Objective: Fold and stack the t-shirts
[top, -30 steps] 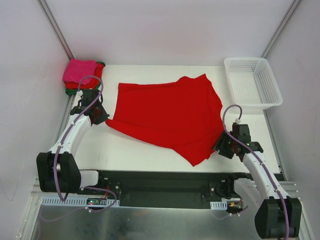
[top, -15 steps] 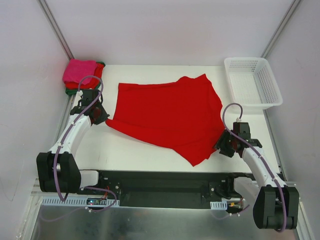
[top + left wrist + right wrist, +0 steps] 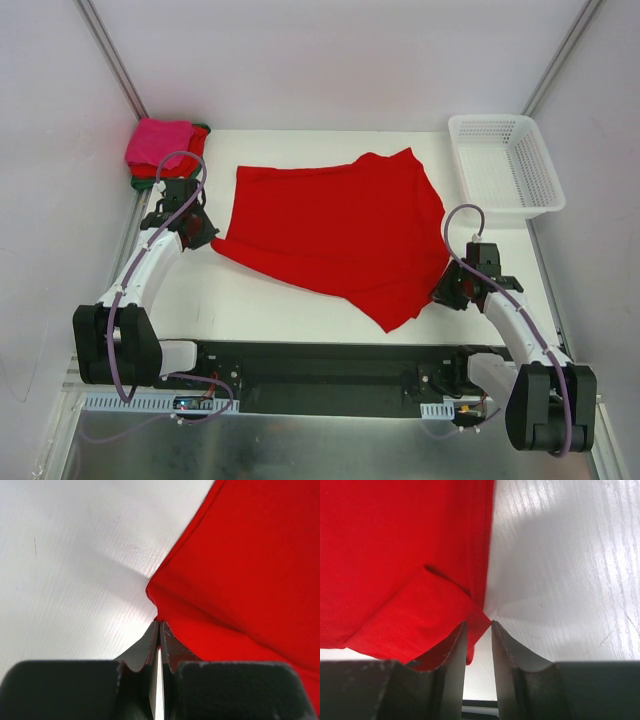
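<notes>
Bright, even light; soft shadows spread from the left pincer [image 3: 159, 624] and right pincer [image 3: 479, 625].

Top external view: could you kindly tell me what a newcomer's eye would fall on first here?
The bright red t-shirt spread across the middle of the table dominates. The left gripper is pinched shut at its left corner, while the right gripper straddles its near right corner, jaws apart. A hot pink shirt tops a folded stack in the far left corner.
</notes>
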Robot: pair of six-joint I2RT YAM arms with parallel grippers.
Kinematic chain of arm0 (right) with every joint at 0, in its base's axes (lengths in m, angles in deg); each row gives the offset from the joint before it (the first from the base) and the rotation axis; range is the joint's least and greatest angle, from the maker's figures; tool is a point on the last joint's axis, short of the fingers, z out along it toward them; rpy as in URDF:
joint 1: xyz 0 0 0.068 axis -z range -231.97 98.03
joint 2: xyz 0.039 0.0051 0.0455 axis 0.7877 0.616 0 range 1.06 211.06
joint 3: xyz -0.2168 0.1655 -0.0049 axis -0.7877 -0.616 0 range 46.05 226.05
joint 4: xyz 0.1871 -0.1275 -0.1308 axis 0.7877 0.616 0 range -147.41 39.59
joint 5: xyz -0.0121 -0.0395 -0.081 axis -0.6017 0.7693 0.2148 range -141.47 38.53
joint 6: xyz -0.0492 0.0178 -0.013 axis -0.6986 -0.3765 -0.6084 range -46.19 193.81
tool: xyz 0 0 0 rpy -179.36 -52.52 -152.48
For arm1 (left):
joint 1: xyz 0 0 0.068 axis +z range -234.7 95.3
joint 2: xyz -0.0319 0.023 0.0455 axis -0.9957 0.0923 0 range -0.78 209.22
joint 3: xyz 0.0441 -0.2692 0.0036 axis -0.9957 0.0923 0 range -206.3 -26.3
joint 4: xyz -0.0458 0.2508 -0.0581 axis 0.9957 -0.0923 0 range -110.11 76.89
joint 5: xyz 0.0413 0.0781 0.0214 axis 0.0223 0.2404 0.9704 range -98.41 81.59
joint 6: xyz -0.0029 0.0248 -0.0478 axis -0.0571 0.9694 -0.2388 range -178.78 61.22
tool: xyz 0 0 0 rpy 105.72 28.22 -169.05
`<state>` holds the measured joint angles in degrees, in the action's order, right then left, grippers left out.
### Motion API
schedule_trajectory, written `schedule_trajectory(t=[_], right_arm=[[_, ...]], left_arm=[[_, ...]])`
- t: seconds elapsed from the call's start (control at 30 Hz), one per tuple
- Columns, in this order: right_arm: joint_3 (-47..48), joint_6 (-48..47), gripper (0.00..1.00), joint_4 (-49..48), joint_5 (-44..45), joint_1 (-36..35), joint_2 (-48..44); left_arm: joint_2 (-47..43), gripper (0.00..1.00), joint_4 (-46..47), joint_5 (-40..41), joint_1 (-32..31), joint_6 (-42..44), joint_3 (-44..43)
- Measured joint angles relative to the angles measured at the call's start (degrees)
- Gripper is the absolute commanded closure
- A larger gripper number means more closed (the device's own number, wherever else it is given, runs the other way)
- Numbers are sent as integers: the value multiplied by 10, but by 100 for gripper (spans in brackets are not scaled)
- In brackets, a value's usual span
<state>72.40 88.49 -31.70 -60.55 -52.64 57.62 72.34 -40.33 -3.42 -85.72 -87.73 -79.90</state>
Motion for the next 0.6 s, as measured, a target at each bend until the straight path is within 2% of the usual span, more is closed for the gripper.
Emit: schedule_trajectory(t=[0.27,0.6], right_arm=[[0,-4,67,-1,0,1,8],[0,-4,66,-3,-2,5,30]], left_arm=[[0,100,0,0,0,0,1],[0,100,0,0,0,0,1]])
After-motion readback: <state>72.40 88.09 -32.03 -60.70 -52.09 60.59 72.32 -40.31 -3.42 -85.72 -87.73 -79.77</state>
